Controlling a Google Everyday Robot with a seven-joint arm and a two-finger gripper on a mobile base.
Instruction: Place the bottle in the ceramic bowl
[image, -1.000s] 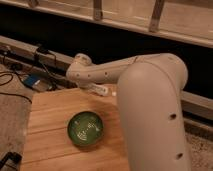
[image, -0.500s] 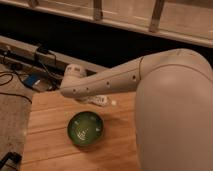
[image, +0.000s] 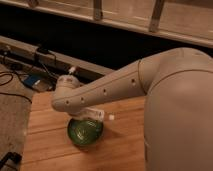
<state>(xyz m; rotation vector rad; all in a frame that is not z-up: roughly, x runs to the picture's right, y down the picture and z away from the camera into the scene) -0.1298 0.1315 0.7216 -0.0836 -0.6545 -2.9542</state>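
The ceramic bowl (image: 84, 133) is dark green and glossy and sits on the wooden table (image: 47, 145), partly covered by my arm. My gripper (image: 89, 114) is under the wrist end of the big white arm, just above the bowl's far rim. It holds the bottle (image: 99, 114), a small white one lying roughly level, with its white cap (image: 111, 118) sticking out to the right past the bowl's rim. The arm hides most of the gripper.
My white arm and shoulder fill the right side of the view. Cables and a blue box (image: 31, 81) lie on the floor left of the table. A dark ledge (image: 30, 52) runs behind it, with a railing above.
My arm has swung towards the front, carrying the bottle from behind the bowl to just above its far rim. The bowl has not moved.
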